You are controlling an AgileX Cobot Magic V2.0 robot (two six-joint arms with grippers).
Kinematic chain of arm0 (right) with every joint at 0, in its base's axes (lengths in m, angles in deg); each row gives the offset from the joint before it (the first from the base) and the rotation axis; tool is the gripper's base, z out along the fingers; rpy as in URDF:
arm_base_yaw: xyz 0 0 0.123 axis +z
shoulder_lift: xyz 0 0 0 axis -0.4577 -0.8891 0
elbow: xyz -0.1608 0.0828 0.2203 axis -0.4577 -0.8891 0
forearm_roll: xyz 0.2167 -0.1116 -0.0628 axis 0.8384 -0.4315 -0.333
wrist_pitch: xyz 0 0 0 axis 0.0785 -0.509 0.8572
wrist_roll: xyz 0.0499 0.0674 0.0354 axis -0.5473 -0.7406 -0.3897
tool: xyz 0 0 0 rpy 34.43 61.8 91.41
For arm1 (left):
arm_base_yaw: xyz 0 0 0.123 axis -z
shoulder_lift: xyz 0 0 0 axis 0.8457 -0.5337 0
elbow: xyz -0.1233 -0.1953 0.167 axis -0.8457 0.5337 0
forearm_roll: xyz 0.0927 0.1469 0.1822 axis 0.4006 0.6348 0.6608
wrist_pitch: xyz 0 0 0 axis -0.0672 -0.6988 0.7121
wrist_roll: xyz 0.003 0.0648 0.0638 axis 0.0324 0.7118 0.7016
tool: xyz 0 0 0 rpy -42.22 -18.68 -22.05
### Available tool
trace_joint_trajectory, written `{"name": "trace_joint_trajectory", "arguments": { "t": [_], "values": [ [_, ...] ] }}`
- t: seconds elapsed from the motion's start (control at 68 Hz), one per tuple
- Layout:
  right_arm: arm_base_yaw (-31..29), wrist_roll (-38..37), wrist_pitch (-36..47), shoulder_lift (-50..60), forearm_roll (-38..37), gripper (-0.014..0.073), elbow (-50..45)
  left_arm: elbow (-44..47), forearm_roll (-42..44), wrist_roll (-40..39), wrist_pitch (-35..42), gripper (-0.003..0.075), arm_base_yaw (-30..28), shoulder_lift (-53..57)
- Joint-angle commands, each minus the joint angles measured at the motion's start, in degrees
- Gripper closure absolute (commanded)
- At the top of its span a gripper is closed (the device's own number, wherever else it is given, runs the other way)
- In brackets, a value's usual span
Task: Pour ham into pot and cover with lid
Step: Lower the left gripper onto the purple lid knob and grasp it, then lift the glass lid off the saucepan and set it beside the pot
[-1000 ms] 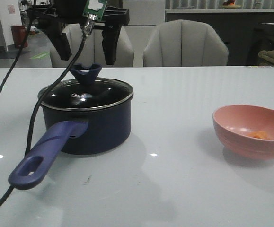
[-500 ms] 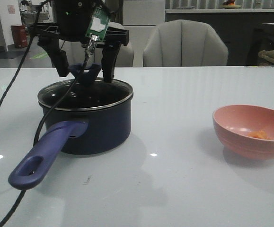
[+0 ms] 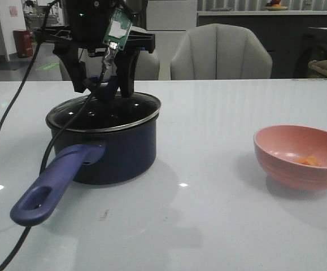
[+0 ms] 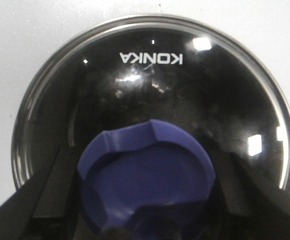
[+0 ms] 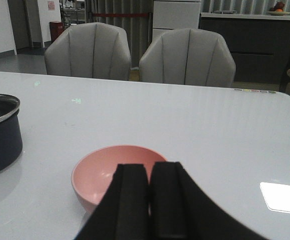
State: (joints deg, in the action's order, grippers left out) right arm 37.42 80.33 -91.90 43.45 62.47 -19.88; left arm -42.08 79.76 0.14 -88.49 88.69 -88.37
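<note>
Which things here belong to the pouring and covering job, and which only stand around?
Job: dark navy pot; round glass lid with blue knob; orange-pink ham bits; pink round bowl; left gripper; right gripper.

Around: two grey padded chairs; white table.

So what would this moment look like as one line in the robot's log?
left pincer: around lid knob, grip unclear | lid: on pot | right pincer: shut, empty, near bowl | ham: in bowl

Navy pot (image 3: 118, 155) with purple-blue handle, blue-knobbed lid (image 4: 150, 95) (white lettering on glass), pink bowl (image 3: 299, 158), orange ham (image 3: 309, 161).
</note>
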Motion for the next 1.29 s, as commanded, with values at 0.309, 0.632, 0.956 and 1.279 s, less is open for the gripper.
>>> {"name": "trace_joint_trajectory", "arguments": {
  "t": [0.309,0.632,0.956,1.279],
  "values": [
    [-0.3,0.2,4.9,1.1,-0.5,0.0432,0.3,-1.8,3.6,-0.7,0.7,0.0607,0.1,8.1],
    [-0.2,0.2,4.9,1.1,-0.5,0.0432,0.3,2.8,10.3,4.0,-0.9,0.0607,-2.8,15.4],
    [-0.2,0.2,4.9,1.1,-0.5,0.0432,0.3,21.1,6.8,8.8,11.5,0.0607,-16.9,27.4],
    [-0.2,0.2,4.9,1.1,-0.5,0.0432,0.3,36.6,4.9,10.3,22.9,0.0607,-28.0,30.0]
  ]
}}
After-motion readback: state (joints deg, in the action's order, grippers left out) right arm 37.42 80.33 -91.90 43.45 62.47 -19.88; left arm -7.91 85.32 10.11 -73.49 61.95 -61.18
